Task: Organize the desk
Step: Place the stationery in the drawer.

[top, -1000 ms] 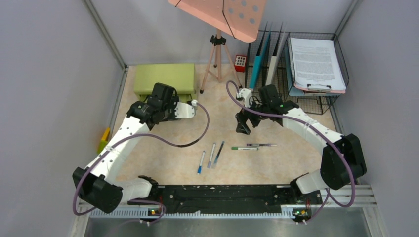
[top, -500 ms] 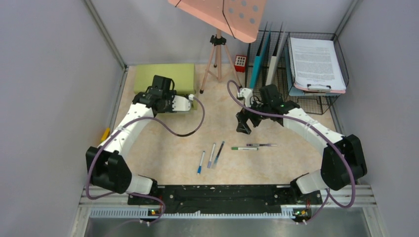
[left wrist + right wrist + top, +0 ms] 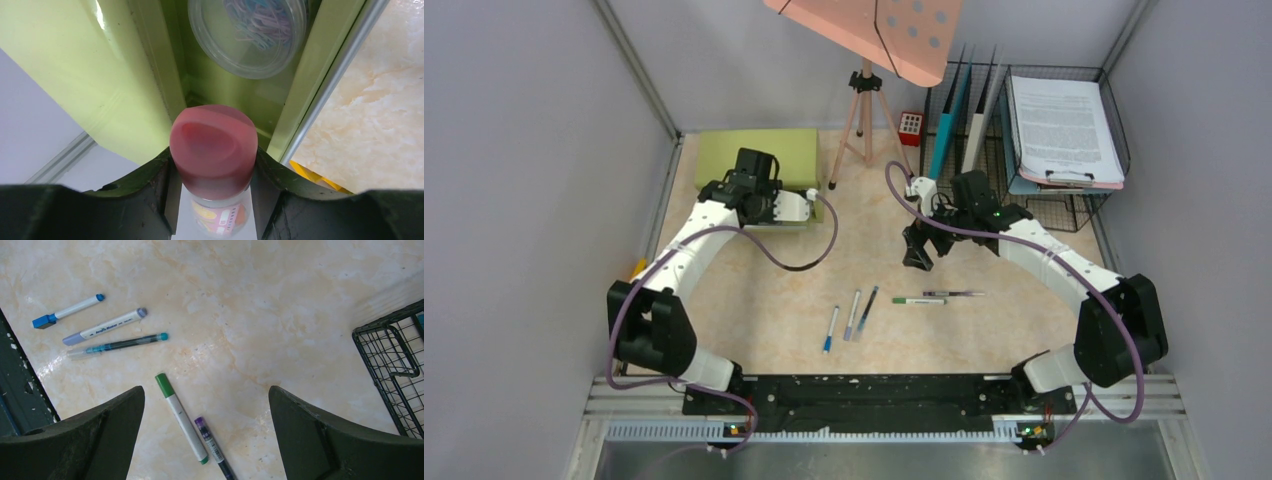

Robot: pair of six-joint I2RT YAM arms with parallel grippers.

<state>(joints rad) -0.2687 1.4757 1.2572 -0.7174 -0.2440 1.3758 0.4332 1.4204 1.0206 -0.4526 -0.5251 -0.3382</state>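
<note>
While our left gripper (image 3: 212, 170) clasps the seemingly light, rigid bottle (image 3: 216, 216) by its cap (image 3: 212, 142), our released right gripper (image 3: 204, 390) hovers over pens (image 3: 181, 417) on the counter (image 3: 280, 300).

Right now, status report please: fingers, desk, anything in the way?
Left fingers shut on pink-capped bottle, over open green drawer holding paper-clip tub. Right fingers open, above desk. Five pens loose there; nothing blocking them.

The cabinet (image 3: 724, 155) sits in the far left corner of the desk (image 3: 754, 310), the wire rack (image 3: 1074, 212) in its far right corner. Five pens (image 3: 853, 315) lie between them, nearer the near edge.
</note>
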